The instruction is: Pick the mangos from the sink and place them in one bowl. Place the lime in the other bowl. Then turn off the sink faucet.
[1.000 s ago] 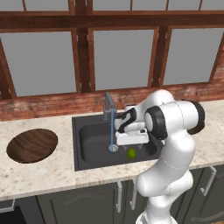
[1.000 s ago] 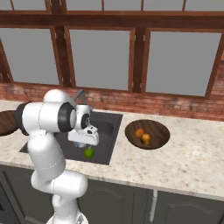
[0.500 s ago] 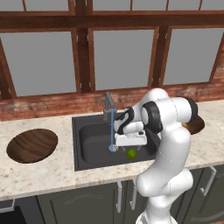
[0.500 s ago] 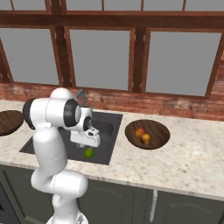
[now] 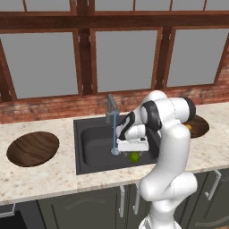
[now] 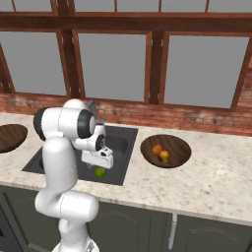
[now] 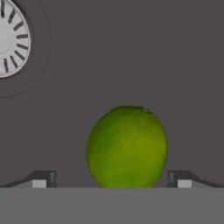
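The hand (image 7: 111,181) points down into the sink (image 5: 91,150), its two fingertips (image 7: 43,180) spread wide apart with nothing between them gripped. The lime (image 7: 127,146) lies on the dark sink floor in the gap between the tips, touching neither of them as far as the hand view shows. In the base views the lime (image 5: 134,156) sits just under the hand (image 5: 132,150), near the front wall of the basin. The round silver drain (image 7: 11,38) lies further along the sink floor, well apart from the lime.

Behind the hand, at the back rim of the sink, stands the sink faucet (image 5: 110,106), and a thin blue stream of water (image 5: 115,134) runs from its spout down into the basin.

On the bench (image 6: 197,179), to the right of the sink, one bowl (image 6: 166,150) holds the two mangos (image 6: 160,152), lying side by side. At the far left of the bench, well apart from the sink, the other bowl (image 5: 32,148) sits with nothing in it.
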Motion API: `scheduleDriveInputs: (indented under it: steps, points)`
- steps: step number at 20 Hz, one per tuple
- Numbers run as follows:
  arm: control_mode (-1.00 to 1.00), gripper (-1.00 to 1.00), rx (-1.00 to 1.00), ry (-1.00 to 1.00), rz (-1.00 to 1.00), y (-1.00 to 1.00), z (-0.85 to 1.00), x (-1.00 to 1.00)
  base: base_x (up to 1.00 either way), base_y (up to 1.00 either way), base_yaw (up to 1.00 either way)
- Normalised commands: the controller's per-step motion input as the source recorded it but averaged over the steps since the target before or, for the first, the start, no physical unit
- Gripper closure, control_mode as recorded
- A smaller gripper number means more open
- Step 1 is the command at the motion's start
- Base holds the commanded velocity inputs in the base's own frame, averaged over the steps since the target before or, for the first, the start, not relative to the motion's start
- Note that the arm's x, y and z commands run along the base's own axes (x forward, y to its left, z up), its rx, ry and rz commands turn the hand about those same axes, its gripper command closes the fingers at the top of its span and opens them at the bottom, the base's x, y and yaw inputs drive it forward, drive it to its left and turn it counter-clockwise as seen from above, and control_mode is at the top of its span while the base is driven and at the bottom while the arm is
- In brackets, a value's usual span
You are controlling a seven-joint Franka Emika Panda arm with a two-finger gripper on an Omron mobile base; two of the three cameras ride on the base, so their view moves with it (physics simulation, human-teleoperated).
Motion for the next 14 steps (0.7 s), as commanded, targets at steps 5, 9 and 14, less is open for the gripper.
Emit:
scheduleDriveInputs:
  steps: [5, 9, 14]
  points:
    - [-1.00, -1.00, 0.00, 0.00, -0.04, -0.03, -0.25, 0.11, 0.00, 0.00, 0.00]
    - [-1.00, -1.00, -0.01, 0.01, -0.07, -0.15, -0.32, 0.00, 0.00, 0.00, 0.00]
    - [-1.00, -1.00, -0.02, 0.00, -0.09, -0.08, -0.30, -0.05, 0.00, 0.00, 0.00]
